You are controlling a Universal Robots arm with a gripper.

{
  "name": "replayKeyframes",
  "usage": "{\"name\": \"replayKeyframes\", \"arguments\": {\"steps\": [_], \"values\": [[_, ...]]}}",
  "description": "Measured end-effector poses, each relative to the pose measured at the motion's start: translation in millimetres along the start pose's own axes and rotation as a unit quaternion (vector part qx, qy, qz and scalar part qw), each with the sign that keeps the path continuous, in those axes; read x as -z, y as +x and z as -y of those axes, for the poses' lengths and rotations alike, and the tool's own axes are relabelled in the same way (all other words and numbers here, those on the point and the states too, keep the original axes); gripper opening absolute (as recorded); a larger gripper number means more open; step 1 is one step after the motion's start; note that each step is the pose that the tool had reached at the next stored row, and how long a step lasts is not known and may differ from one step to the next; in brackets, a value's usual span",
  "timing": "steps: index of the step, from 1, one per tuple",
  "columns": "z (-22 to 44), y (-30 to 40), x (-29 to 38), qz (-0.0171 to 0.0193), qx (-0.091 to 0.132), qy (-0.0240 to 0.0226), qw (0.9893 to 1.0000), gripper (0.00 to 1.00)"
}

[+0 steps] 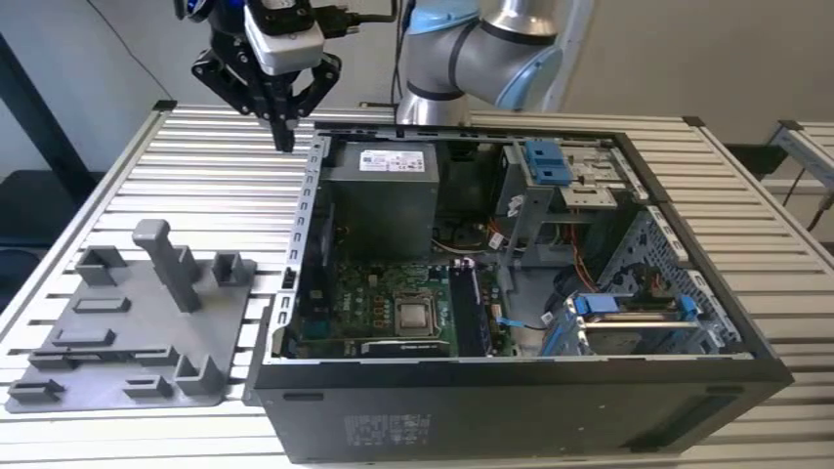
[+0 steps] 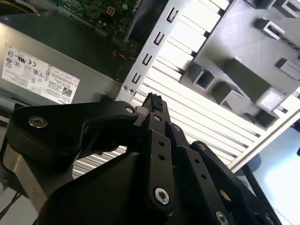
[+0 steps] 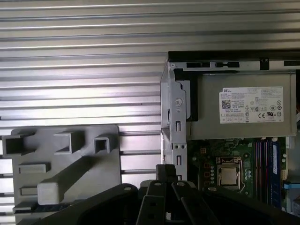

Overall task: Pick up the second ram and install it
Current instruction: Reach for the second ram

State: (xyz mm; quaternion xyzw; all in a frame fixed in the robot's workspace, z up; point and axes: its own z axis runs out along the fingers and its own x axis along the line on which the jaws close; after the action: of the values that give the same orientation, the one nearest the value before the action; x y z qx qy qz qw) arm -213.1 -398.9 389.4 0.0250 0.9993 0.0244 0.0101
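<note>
My gripper (image 1: 283, 132) hangs above the slatted table, just outside the open computer case's (image 1: 521, 401) back corner on the exterior view's left. Its black fingers (image 2: 152, 101) are pressed together with nothing visible between them, and they also appear in the first wrist view (image 3: 164, 171). Long dark memory sticks (image 1: 466, 303) stand in the motherboard slots beside the processor (image 1: 414, 315), also seen in the first wrist view (image 3: 275, 168). I cannot tell which of them is the second ram. The grey holder tray (image 1: 131, 322) with upright posts lies on the table well clear of the gripper.
The grey power supply (image 1: 378, 186) fills the case's back corner closest to the gripper. Blue drive-bay clips (image 1: 548, 161) sit at the far side of the case. The arm's base (image 1: 456, 59) rises behind the case. The holder tray (image 3: 61, 164) lies beside the case wall (image 3: 176, 117).
</note>
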Motion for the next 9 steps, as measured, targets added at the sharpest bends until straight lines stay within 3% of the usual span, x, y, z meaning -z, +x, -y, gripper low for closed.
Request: {"name": "replayKeyframes", "arguments": {"steps": [9], "values": [[1.1,21.5,-0.1,-0.0001,0.001,-0.0005,1.0000,0.11]]}}
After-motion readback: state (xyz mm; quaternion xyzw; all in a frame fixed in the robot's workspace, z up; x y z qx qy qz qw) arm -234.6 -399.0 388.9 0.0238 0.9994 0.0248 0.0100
